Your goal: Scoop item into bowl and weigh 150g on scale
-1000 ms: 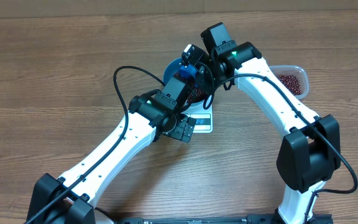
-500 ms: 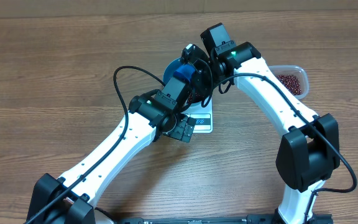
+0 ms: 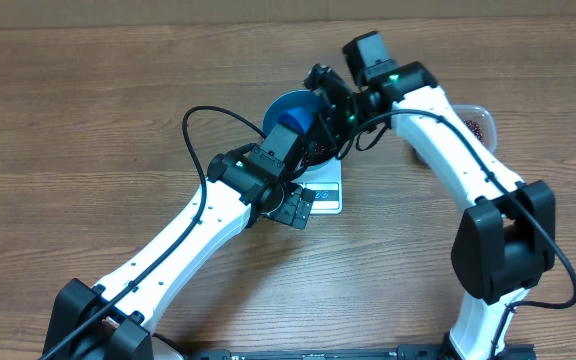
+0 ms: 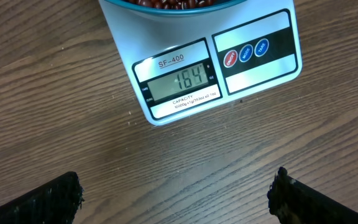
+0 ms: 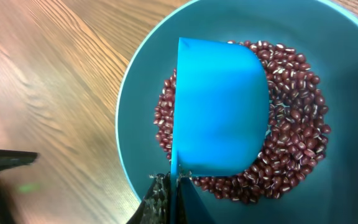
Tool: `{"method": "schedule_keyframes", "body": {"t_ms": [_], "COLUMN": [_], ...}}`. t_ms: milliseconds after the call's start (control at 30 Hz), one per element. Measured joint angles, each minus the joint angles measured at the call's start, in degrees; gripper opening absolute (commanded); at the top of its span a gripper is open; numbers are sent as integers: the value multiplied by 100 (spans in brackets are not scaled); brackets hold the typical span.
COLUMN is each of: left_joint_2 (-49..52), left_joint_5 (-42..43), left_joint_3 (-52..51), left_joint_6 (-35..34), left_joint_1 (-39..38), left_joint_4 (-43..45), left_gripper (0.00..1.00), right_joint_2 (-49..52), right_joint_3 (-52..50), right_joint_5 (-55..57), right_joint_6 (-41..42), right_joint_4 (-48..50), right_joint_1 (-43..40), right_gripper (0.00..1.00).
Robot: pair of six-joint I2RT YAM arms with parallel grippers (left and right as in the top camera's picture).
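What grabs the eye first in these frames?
The bright blue scoop, pinched in the right hand, is held over the red-brown beans heaped in the blue bowl. In the left wrist view, the white scale under the bowl shows 164 on its display, above the 150 target. The left hand hovers open in front of it.

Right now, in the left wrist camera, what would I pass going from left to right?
A black fingertip, the scale's display, its three round buttons, the other black fingertip.
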Motion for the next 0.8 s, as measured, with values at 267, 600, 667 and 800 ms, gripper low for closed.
{"method": "schedule_keyframes", "body": {"t_ms": [267, 600, 667, 800], "left_joint_2": [0, 0, 0, 0], "left_joint_5": [2, 2, 2, 2], "left_joint_3": [0, 0, 0, 0], "left_joint_6": [0, 0, 0, 0], "left_joint_1": [0, 0, 0, 0], "left_joint_4": [0, 0, 0, 0], "left_gripper": [100, 100, 100, 100], "right_joint_2": [0, 0, 0, 0], "right_joint_3": [0, 55, 160, 345], "right_joint_5": [-1060, -1469, -1495, -1504], "right_joint_6": [105, 118, 116, 120], "right_joint_4": [20, 20, 39, 72], "right_joint_1": [-570, -728, -728, -728], "right_gripper": [4, 4, 4, 4]}}
